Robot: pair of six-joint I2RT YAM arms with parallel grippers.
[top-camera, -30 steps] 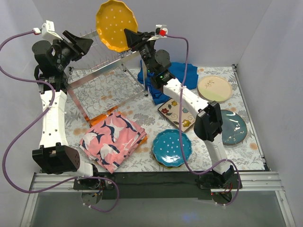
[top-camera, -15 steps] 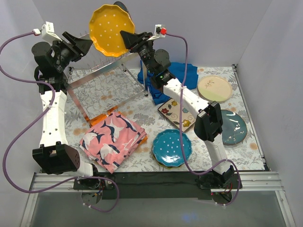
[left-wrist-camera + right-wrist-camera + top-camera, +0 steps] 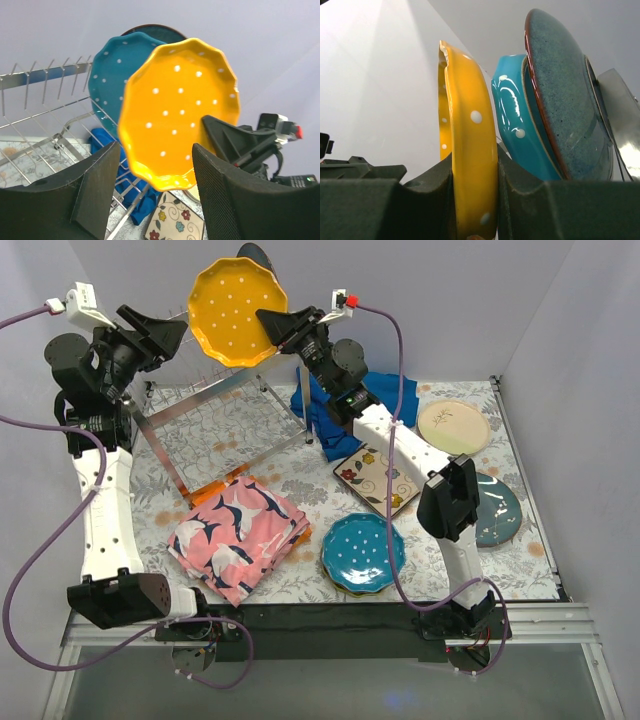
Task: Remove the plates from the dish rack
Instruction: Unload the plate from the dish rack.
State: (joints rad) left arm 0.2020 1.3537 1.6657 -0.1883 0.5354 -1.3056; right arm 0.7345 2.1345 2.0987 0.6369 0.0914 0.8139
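The right gripper (image 3: pixel 266 322) pinches the rim of the yellow dotted plate (image 3: pixel 236 310), holding it on edge over the dish rack (image 3: pixel 215 425) at the table's (image 3: pixel 300 502) far left corner. A blue dotted plate (image 3: pixel 107 70) and a dark blue plate (image 3: pixel 560 100) stand just behind it. The left gripper (image 3: pixel 168 330) is partly open beside it and holds nothing.

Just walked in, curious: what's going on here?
The right gripper is clamped on the rim of a yellow dotted plate, holding it up by the dish rack. The left gripper is open nearby, holding nothing. A teal dotted plate and a dark blue plate stand in the rack.
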